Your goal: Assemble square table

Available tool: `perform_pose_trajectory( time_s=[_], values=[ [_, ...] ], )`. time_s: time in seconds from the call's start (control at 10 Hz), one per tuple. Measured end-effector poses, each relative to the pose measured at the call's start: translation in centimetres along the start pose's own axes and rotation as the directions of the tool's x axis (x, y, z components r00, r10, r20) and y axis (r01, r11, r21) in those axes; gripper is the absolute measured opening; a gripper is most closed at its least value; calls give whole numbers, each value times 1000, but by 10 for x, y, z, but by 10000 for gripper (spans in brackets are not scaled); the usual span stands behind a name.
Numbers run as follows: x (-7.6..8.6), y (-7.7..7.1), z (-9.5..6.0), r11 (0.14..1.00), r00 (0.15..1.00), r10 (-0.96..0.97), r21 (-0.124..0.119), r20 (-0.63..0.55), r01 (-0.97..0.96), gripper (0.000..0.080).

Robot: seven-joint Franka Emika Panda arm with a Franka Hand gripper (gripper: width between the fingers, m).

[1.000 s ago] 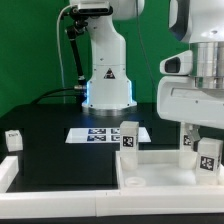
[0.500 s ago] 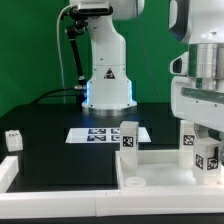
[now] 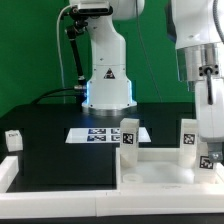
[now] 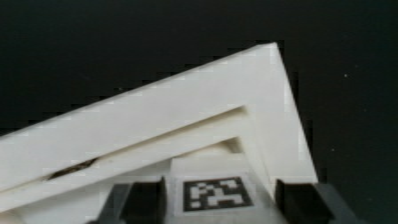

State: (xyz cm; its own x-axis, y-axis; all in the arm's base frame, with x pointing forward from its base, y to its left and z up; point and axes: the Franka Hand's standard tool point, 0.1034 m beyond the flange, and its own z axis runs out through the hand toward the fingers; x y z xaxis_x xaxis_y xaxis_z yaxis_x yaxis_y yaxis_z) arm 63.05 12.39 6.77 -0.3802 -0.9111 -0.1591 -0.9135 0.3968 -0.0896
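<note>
Square panel [image 3: 160, 168] lay on the tabletop [image 3: 60, 160] at the exterior view's right, two legs [image 3: 129, 139] upright on it, seemingly attached. Tool [image 4: 217, 197] gripped a third leg [image 4: 217, 193] at a panel corner. Fourth leg [image 3: 13, 140] lay well apart.

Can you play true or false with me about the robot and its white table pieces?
1. The marker board lies flat on the black table. True.
2. A tagged leg stands upright near the middle. True.
3. The wall behind the robot is red. False: it is green.
4. The pincer sits over a tagged piece. True.
5. The robot base is black. False: it is white.
</note>
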Motion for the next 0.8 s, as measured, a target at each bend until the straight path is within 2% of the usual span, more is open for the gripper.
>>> perform_pose_trajectory(
  time_s=[0.4,0.5,0.6,0.7,0.8],
  values=[
    [7,-2,0,997,997,72,2,-11,-72,292],
    [7,-2,-1,998,998,65,3,-10,-65,404],
    [6,-2,-10,999,999,49,8,-1,-49,543],
    [8,-1,-28,999,999,31,17,15,-32,616],
    [14,-1,-48,1000,999,7,25,32,-8,643]
  ],
)
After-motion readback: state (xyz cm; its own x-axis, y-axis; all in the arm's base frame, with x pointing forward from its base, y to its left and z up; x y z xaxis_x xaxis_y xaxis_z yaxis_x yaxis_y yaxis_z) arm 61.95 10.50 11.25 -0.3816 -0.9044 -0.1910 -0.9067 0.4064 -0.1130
